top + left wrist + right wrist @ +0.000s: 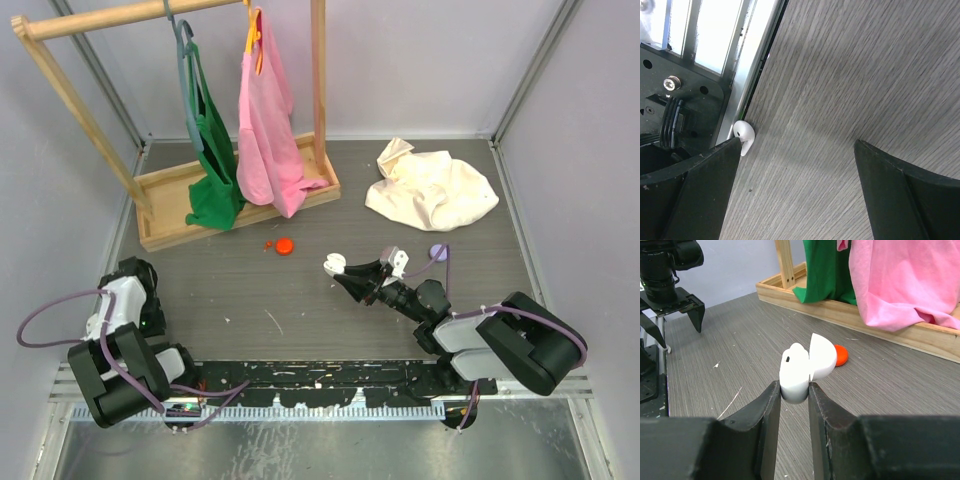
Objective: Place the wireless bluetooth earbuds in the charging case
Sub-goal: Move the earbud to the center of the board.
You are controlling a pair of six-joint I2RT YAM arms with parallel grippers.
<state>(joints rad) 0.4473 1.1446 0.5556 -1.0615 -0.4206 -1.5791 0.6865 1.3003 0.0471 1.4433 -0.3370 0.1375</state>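
Pinches a white charging case (802,367), lid tipped open, between the almost closed fingers of the right end effector (794,390), near the middle of the table (300,330). Holds the left end effector (797,170) spread wide and empty at the near left edge. Shows one white earbud (744,134) lying on the table just beside the left fingertip, against the metal rail (752,50). Shows a red disc (841,355) beyond the case, toward the wooden rack (850,317).

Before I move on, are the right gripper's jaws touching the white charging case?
Touching. The right wrist view shows both jaws of the right gripper pressed against the sides of the white charging case, with no gap.
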